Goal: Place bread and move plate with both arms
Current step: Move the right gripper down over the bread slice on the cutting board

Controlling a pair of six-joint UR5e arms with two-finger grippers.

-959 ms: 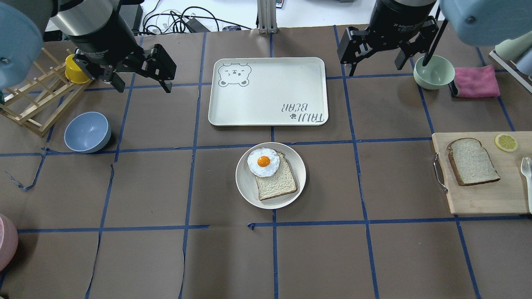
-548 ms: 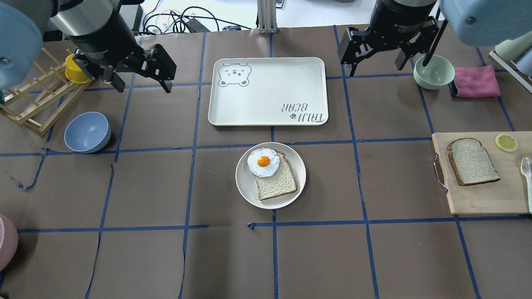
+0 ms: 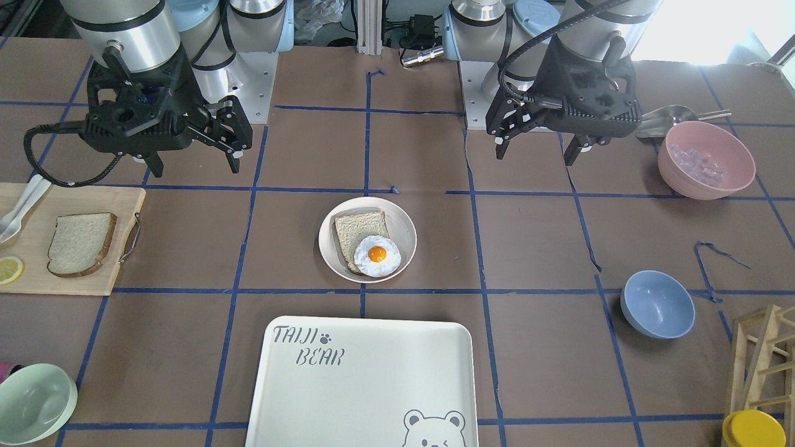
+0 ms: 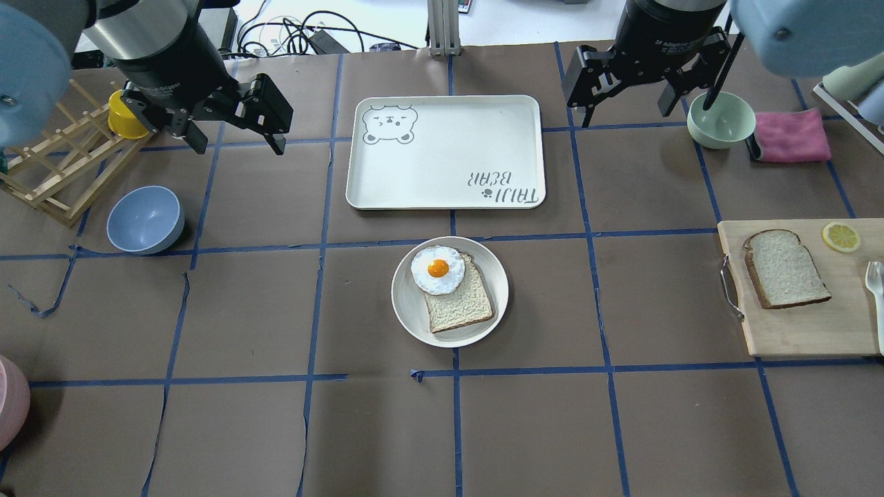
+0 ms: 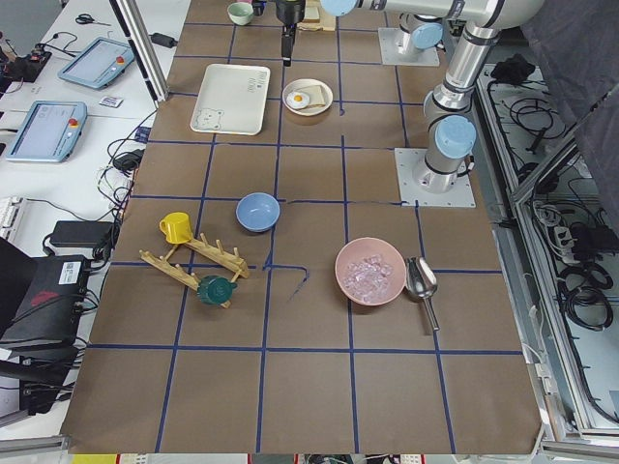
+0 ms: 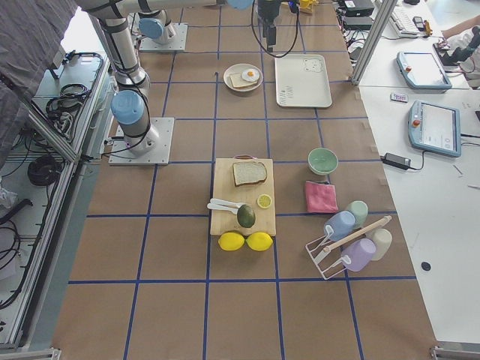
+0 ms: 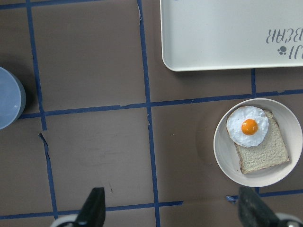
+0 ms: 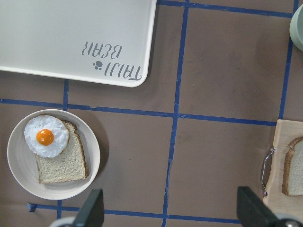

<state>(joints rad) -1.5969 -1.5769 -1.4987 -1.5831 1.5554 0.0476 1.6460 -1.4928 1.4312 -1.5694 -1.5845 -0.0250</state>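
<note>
Bread (image 4: 786, 268): flat on wooden board (image 4: 801, 331), right side of table (image 4: 276, 428). Plate (image 4: 409, 297): table centre, carrying tan slice (image 4: 461, 304) and fried egg (image 4: 438, 269). Left gripper (image 4: 239, 147), right gripper (image 4: 626, 117): jaws wide, empty, aloft beside tray (image 4: 449, 166).

Bright, even light from overhead fills every view, and the brown tabletop (image 4: 242, 435) looks evenly lit. The plate (image 8: 21, 172) throws a soft, short shadow. White glare washes out the front-facing view's top right corner. The left gripper (image 7: 173, 210) appears blurred at its wrist view's lower edge.
</note>
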